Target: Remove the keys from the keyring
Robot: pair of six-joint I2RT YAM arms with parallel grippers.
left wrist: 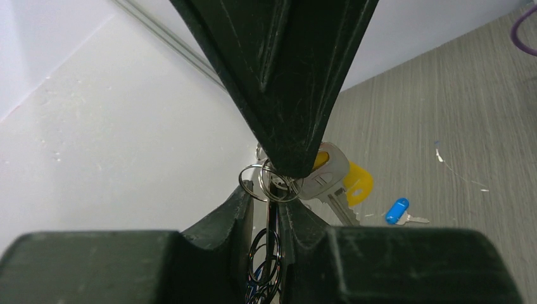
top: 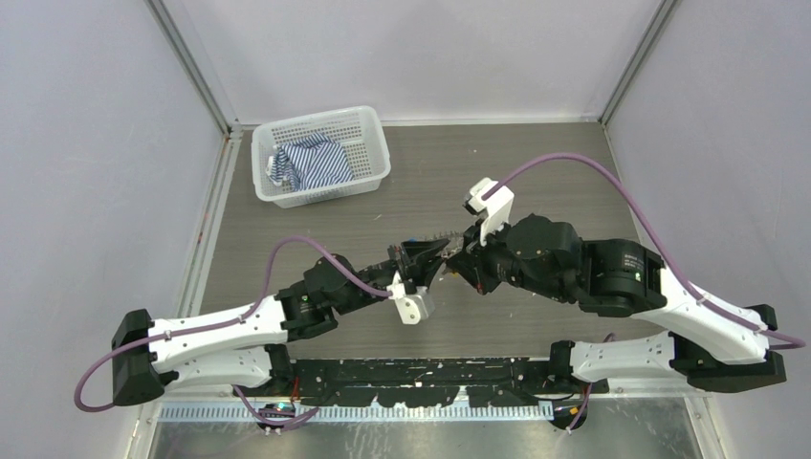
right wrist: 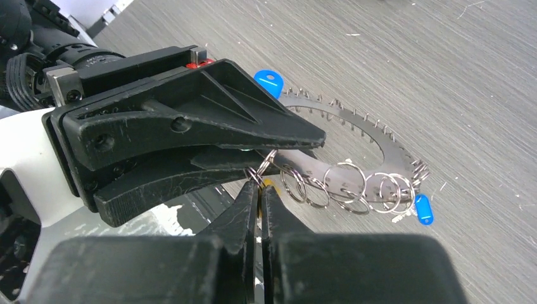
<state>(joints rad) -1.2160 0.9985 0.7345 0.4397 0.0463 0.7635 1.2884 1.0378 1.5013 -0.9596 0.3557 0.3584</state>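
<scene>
The keyring is a wide flat metal ring fringed with small split rings, held high above the table. My left gripper is shut on its edge, and its black fingers fill the left of the right wrist view. My right gripper meets it tip to tip and is shut on one small split ring at the keyring's rim. A key with a yellow tag hangs right by that spot. Blue tags hang from the keyring. Both grippers meet mid-table.
A blue-tagged key lies loose on the grey table. A white mesh basket with a striped cloth stands at the back left. Grey walls close the table in on both sides.
</scene>
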